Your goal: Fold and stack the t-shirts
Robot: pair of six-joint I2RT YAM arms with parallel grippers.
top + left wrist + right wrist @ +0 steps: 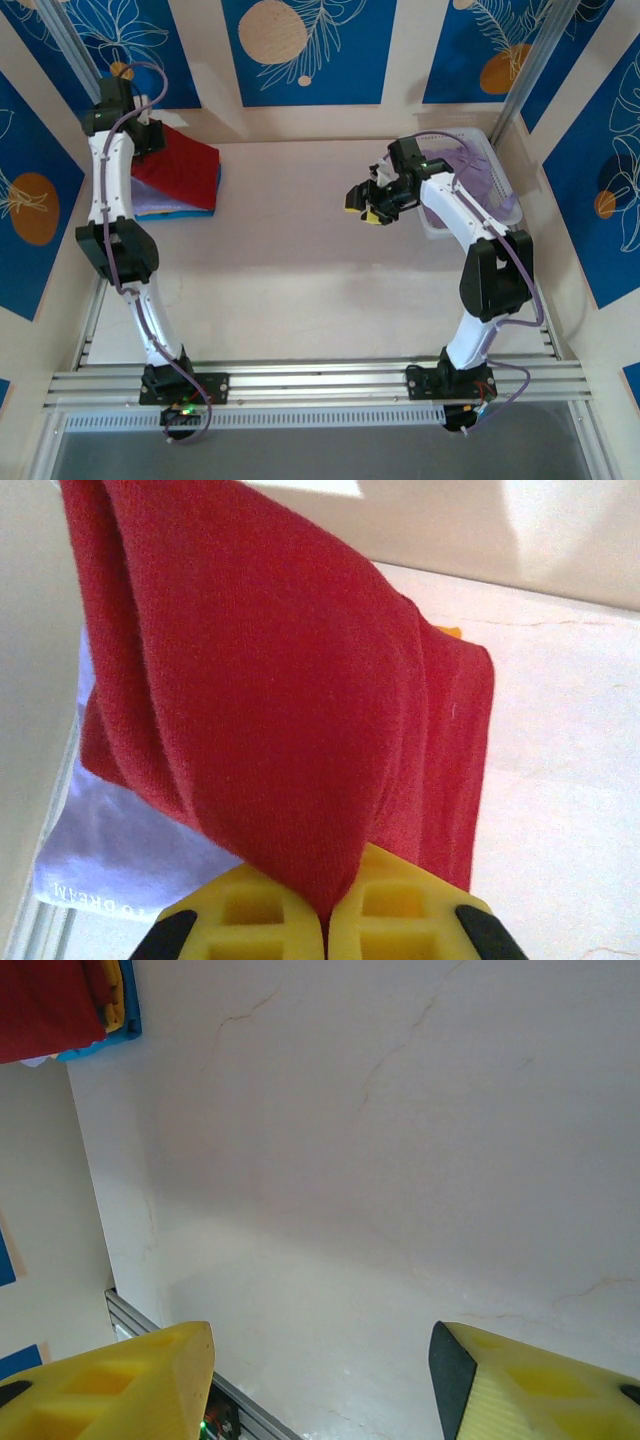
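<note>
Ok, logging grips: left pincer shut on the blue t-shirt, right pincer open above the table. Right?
No: the left wrist view shows the left pincer shut on the dark red t-shirt, not a blue one. The right pincer is open above the table.

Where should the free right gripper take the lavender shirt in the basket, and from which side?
Pinch a raised fold of the lavender shirt, coming down from above with the right gripper, jaws open. The basket walls block a sideways approach, and the cloth lies crumpled, so a bunched ridge likely holds best.
</note>
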